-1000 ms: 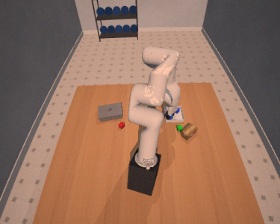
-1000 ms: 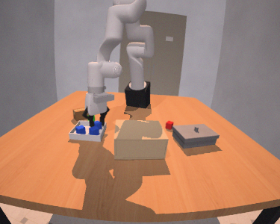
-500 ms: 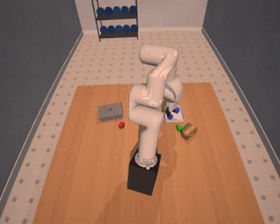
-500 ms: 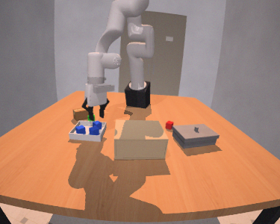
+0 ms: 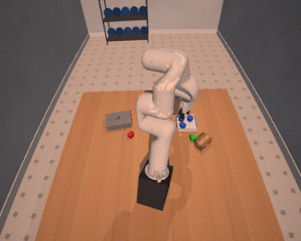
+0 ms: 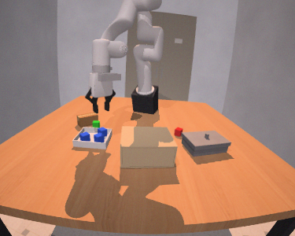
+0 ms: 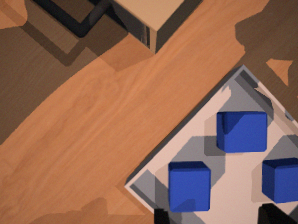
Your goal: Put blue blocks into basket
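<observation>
exterior view: green block (image 5: 193, 137) (image 6: 96, 123) just beside the wooden box (image 5: 203, 141) (image 6: 87, 119).

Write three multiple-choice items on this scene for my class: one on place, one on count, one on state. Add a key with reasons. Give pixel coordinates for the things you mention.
1. Which block sits beside the striped wooden box?
A) red
B) green
C) blue

2. How many blue blocks are in the basket?
A) one
B) two
C) three

3. How is the metal box?
A) lid on
B) lid off
C) tipped over

Key:
1 B: the green block (image 5: 193, 137) (image 6: 96, 123) is beside the striped wooden box (image 5: 203, 141) (image 6: 87, 119).
2 C: the basket (image 5: 187, 130) (image 6: 90, 145) (image 7: 184, 127) shows three.
3 A: the lid covers the metal box (image 5: 119, 125) (image 6: 206, 149).
</observation>
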{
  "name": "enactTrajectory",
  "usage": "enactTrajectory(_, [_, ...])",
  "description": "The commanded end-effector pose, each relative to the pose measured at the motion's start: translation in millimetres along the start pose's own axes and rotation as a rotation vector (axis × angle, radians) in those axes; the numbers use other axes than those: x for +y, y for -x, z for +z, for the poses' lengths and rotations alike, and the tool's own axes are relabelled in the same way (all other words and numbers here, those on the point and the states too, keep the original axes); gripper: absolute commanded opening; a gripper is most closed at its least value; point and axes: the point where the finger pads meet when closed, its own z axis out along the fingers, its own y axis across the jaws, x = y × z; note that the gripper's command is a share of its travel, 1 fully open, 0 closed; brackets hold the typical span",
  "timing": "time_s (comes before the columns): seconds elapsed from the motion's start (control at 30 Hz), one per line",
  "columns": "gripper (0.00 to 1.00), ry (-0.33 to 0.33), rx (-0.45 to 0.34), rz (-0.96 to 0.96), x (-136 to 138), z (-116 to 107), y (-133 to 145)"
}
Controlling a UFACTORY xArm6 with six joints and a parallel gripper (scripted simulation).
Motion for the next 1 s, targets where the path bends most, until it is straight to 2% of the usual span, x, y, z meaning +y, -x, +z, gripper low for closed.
enactTrajectory(0.0, [0.56,0.002,0.0,0.0,0.5,-22.6,-0.6])
enactTrajectory(0.17, [0.56,0.002,0.0,0.0,0.4,-36.2,-0.6])
enactTrajectory(0.63, [0.56,0.001,0.0,-0.004,0.0,-44.2,-1.5])
enactTrajectory(0.67, [0.56,-0.001,-0.001,-0.031,-2.8,-43.7,-6.9])
enactTrajectory(0.73, [0.56,-0.012,-0.004,-0.181,-20.0,-41.0,-37.0])
enactTrajectory(0.8, [0.56,-0.012,-0.004,-0.181,-20.0,-41.0,-37.0])
enactTrajectory(0.87, [0.56,-0.018,-0.006,-0.393,-50.6,-39.5,-80.6])
enactTrajectory(0.97, [0.56,-0.011,0.0,-0.524,-72.4,-41.7,-100.4])
